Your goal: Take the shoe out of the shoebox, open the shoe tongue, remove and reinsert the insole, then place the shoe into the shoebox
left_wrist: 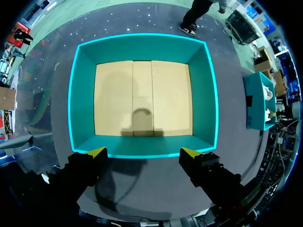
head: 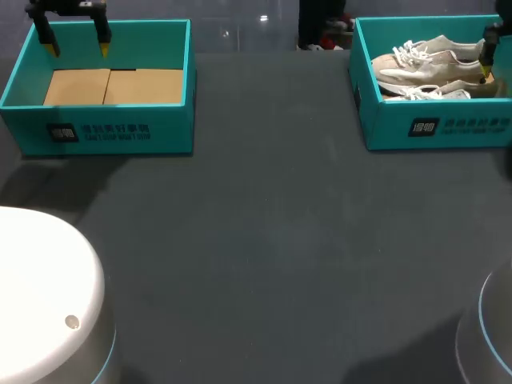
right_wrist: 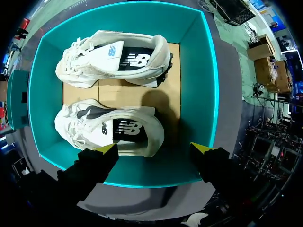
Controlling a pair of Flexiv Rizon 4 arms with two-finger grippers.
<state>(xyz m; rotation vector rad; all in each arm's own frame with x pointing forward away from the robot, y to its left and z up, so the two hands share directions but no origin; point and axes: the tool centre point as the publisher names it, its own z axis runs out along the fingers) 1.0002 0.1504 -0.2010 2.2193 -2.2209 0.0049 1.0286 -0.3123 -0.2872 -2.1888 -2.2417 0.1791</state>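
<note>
Two white sneakers lie side by side in the teal shoebox [head: 436,128] at the back right, one shoe [right_wrist: 113,59] farther from my right gripper, the other shoe [right_wrist: 109,130] nearer. My right gripper [right_wrist: 155,148] hangs open above the box's near wall [right_wrist: 142,177], one fingertip [right_wrist: 109,149] over the nearer shoe's heel end. In the head view this gripper [head: 490,64] shows at the right edge, over the shoes [head: 428,64]. My left gripper [head: 78,40] hovers open above an empty teal box [head: 96,132] at the back left; it [left_wrist: 143,152] holds nothing.
The empty box [left_wrist: 142,47] has a bare cardboard floor [left_wrist: 142,97]. Dark grey tabletop [head: 264,240] stretches between and in front of the two boxes. White rounded robot bases stand at the front left [head: 40,296] and front right [head: 492,336].
</note>
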